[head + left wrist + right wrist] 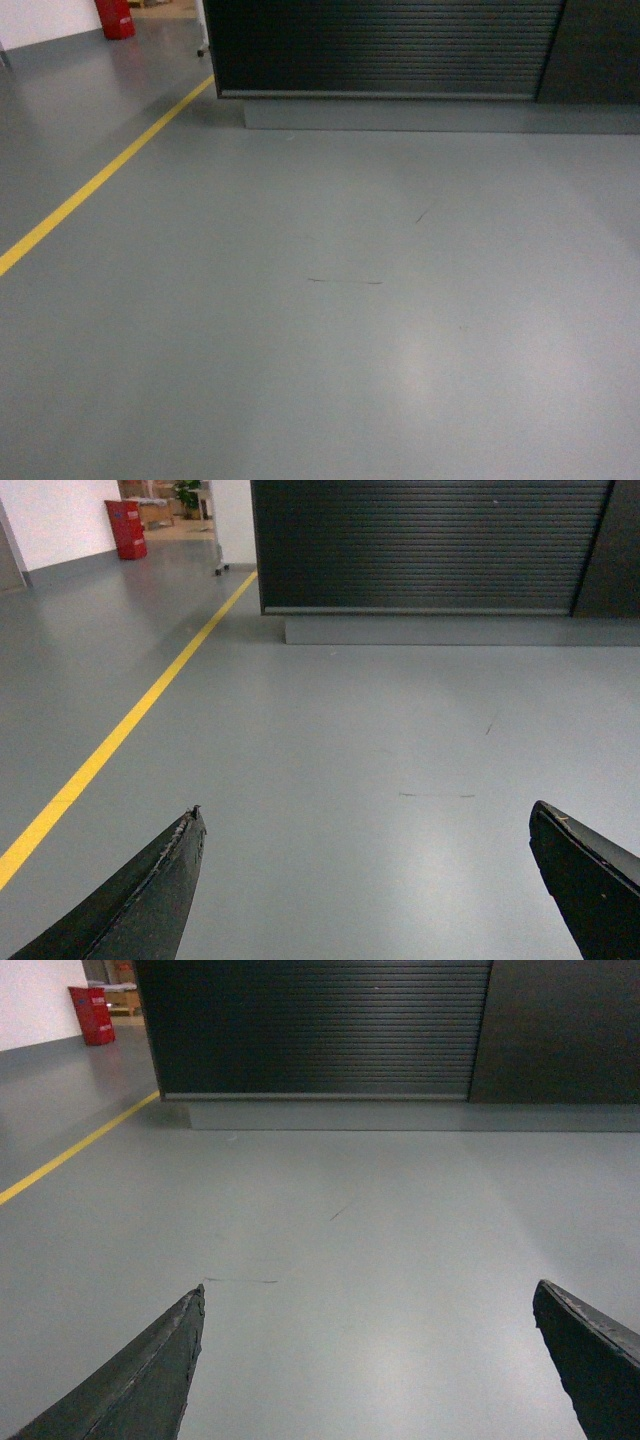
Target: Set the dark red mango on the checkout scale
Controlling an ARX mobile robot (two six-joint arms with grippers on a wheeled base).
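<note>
The checkout desk (385,50) fills the head view from about 11 o'clock to 2 o'clock: a dark, horizontally ribbed front above a grey plinth (400,115). Only its front face shows; its top lies above the edge of all 3 views. The dark red mango and the scale appear in none of the views, so where they are cannot be told.

A grey floor (330,330) spreads from the plinth toward the camera, shiny in patches, with a thin dark scuff (345,282) near the centre and a shorter one (425,214) toward 1 o'clock. A yellow line (95,185) runs on the floor from 8 o'clock up to the desk's left corner at 11 o'clock. A red object (117,17) stands at far 11 o'clock beside a white wall (45,20).

The left claw (365,880) shows in its wrist view as 2 dark fingers (150,900) at 7 and 5 o'clock, spread wide with bare floor between them and nothing held. The right claw (368,1360) looks the same in its own wrist view: fingers (150,1380) spread wide, gripping nothing, facing the ribbed front at 12 o'clock. Neither claw shows in the head view.
</note>
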